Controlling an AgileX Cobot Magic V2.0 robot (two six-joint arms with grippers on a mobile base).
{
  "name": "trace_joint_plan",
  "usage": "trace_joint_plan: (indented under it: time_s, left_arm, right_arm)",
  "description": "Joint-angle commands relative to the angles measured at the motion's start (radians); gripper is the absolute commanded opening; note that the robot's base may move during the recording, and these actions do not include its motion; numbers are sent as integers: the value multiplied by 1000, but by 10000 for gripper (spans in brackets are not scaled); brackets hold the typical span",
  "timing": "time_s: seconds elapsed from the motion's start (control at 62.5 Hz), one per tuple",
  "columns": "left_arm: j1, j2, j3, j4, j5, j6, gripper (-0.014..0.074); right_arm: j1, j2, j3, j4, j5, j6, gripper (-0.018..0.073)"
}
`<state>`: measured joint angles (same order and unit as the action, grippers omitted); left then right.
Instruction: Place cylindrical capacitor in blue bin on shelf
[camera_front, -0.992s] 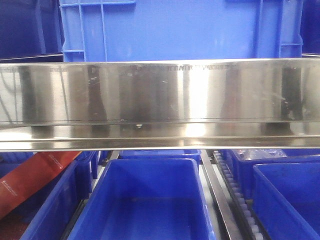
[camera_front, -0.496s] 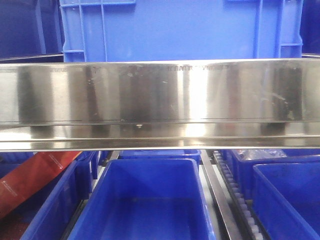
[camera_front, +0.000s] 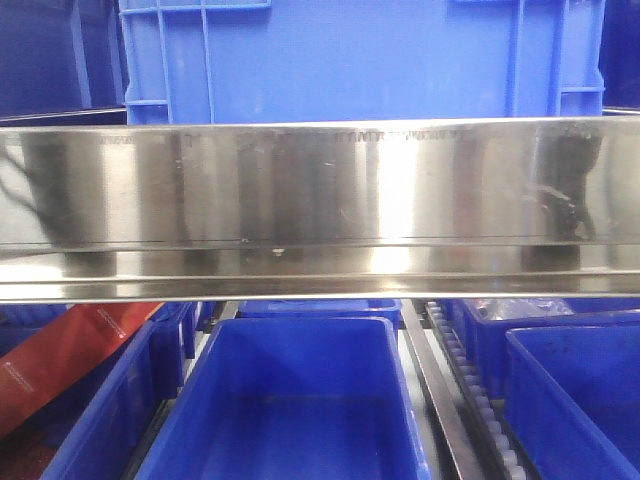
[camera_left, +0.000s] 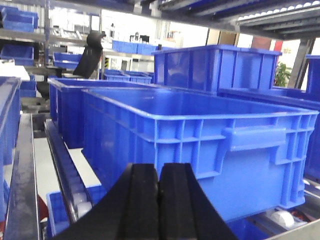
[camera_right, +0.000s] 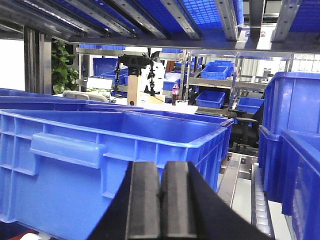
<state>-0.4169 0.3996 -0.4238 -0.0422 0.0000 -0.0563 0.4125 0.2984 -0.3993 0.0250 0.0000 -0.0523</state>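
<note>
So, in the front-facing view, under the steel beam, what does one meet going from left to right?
Red packet → left blue bin → middle blue bin → white roller track → right blue bin.

Bins (camera_front: 285, 410) below shelf beam (camera_front: 320, 200)

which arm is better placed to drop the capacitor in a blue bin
Neither clearly. The left gripper and right gripper are both shut just short of a blue bin, and no capacitor shows in either. Right looks marginally higher over its bin's rim.
</note>
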Motion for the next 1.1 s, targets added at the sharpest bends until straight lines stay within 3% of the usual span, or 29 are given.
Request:
trace_joint_plan:
  time_s: [0.0,0.272,0.528,0.656,1.088]
  left_arm:
    - [4,-7,1,-5,-19,-7,-111]
    - [4,-7,1,-5,-19,-7,-111]
    - [4,-7,1,-5,-19,-7,-111]
    - [4,-7,1,-5,-19,-7,-111]
    - [4,-7,1,-5,-19,-7,-111]
  right_arm:
    - [-2,-7,1,1,-16,-3,-166]
    - [-28,-13,21,-2,0,-3,-165]
    - [-321,-107,233,-2,-16,-3,-163]
    - [-406,-156,316,5,-60,-3,-163]
    - [-413,-181,399,5,-76,-3,-163]
